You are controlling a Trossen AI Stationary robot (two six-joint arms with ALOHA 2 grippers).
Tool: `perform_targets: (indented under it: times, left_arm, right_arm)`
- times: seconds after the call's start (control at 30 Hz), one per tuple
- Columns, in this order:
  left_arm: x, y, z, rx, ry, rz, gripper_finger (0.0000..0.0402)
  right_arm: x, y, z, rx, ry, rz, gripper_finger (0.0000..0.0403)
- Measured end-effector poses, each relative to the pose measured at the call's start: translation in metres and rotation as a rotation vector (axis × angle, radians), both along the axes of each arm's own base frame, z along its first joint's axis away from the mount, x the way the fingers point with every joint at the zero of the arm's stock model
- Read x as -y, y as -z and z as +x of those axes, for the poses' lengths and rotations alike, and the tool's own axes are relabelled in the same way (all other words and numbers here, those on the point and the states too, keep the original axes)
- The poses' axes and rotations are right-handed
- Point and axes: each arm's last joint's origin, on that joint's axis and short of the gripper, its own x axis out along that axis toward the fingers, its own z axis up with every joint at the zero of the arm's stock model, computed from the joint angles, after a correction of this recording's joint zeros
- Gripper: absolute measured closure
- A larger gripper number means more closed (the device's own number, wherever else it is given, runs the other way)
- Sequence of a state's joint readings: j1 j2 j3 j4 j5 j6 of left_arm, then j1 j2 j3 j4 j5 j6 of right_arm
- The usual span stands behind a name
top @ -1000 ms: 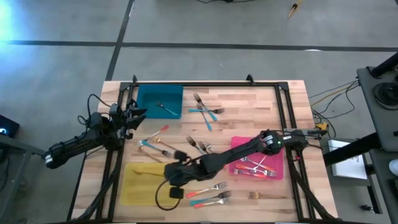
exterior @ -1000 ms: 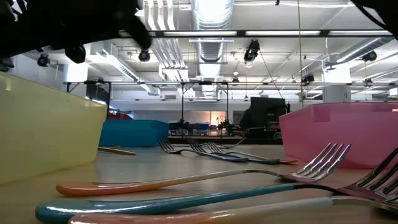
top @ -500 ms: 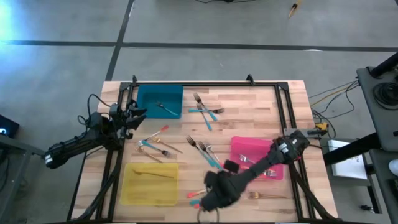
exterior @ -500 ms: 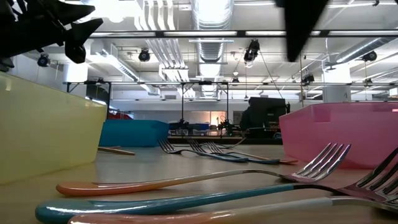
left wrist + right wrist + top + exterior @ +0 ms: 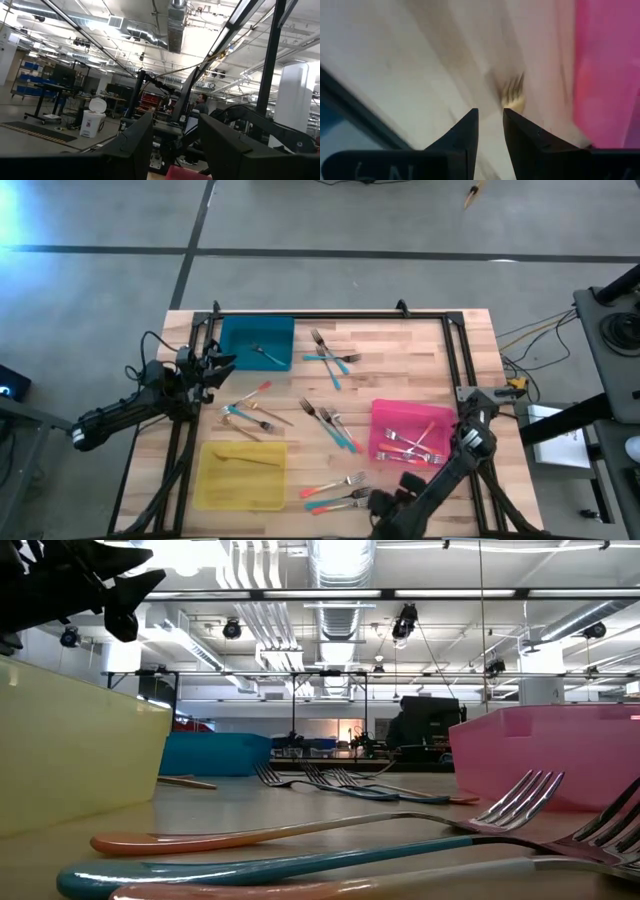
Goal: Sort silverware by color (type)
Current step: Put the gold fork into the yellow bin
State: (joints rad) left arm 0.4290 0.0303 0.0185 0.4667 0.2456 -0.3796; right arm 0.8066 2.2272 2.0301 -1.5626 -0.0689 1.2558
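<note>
The right gripper (image 5: 385, 502) hangs at the table's (image 5: 400, 350) front edge, just below the pink tray (image 5: 412, 432), fingers slightly apart and empty. A gold fork (image 5: 514, 95) lies just beyond its fingertips, beside that tray. The left gripper (image 5: 222, 362) waits, parted, at the left edge by the teal tray (image 5: 256, 342).

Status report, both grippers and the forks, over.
Right gripper open, at gold fork beside pink tray. Left gripper open, idle at table's left edge. Loose forks unsorted mid-table.

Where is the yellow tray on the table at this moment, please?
In the high view the yellow tray sits at the table's near-left corner, below the teal tray and left of the forks near the front edge.
</note>
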Motion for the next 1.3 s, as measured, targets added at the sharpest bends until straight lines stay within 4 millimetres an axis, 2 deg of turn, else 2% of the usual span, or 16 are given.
perform_targets:
  times: [0.17,0.43,0.6,0.93,1.07,1.3]
  left_arm:
    - [0.000,0.000,0.000,-0.001,0.000,0.000,0.0260]
    - [0.000,0.000,0.000,-0.001,0.000,0.000,0.0260]
    - [0.000,0.001,0.000,-0.005,0.000,-0.002,0.0260]
    - [0.000,0.001,0.000,-0.005,0.000,-0.002,0.0260]
    - [0.000,0.000,0.000,-0.005,0.000,-0.002,0.0260]
    - [0.000,0.001,0.000,-0.005,0.000,-0.002,0.0260]
  right_arm:
    - [-0.006,0.000,-0.017,-0.017,-0.017,-0.006,0.0321]
    - [0.001,0.005,-0.052,-0.029,0.105,-0.099,0.0321]
    - [0.006,-0.001,-0.060,0.064,0.133,0.016,0.0321]
    - [0.043,-0.009,-0.088,0.159,0.246,0.112,0.0321]
    - [0.052,0.002,-0.095,0.180,0.276,0.140,0.0321]
    - [0.056,0.020,-0.098,0.181,0.240,0.158,0.0321]
